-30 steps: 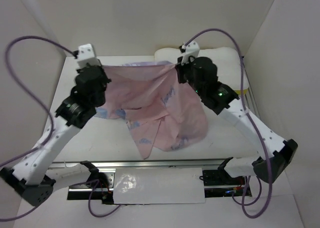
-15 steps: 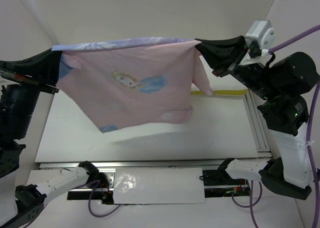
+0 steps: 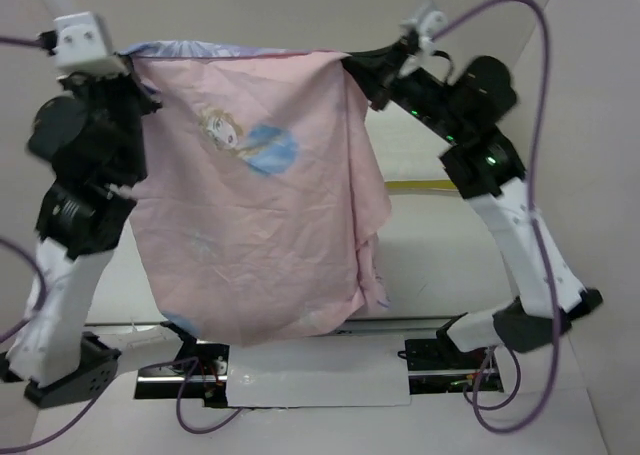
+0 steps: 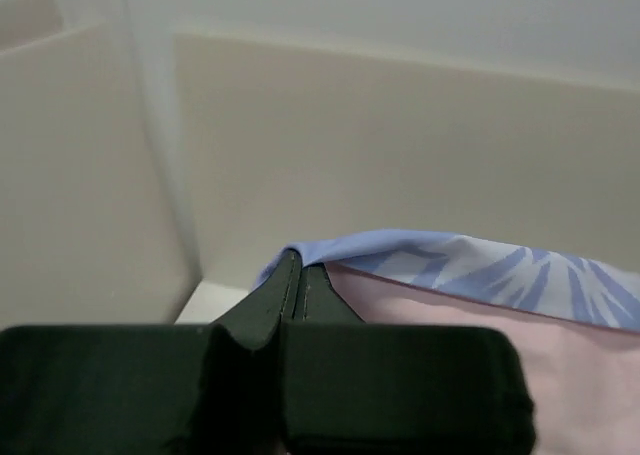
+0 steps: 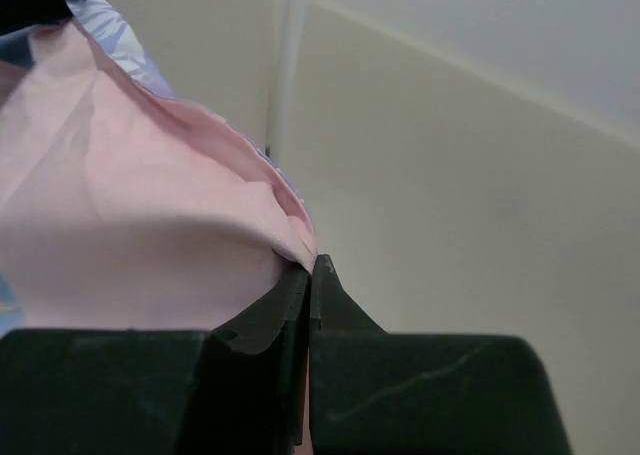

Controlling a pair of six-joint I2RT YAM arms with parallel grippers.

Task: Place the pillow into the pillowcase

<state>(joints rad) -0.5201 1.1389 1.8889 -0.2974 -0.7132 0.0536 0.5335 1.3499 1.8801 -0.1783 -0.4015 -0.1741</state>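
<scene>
- Left wrist view: the left gripper (image 4: 300, 267) has its two dark fingers (image 4: 265, 305) pressed flat together. They pinch a top corner of the pillowcase (image 4: 470, 275), blue edge uppermost and pale pink below.
- Right wrist view: the right gripper (image 5: 311, 267) is clamped just as tightly, with a fold of the pink fabric caught at its tips.
- Top external view: both corners are held high, and the pillowcase hangs like a curtain between the left arm (image 3: 85, 175) and the right arm (image 3: 480, 125). Its pink side faces the camera with a small princess print showing. Its lower hem droops toward the near edge of the table (image 3: 440, 245).
- What changed: a second ago the cloth was bunched low over the table. Half a second ago it was stretched wide. Now the arms have swung up and it hangs at full length.
- What this likely means: the case has been shaken out, which is a preparing step. Which edge is the open one cannot be told, and the pillow is not yet inside.
- The pillow (image 3: 432, 184) lies toward the far right of the table, mostly hidden behind the cloth and the right arm. Only its yellow strip shows clearly.
- Only the top view shows the pillow and the whole drape of the cloth.
- Only the wrist views show the fingertips meeting on the fabric, and the left one shows the blue printed border.
</scene>
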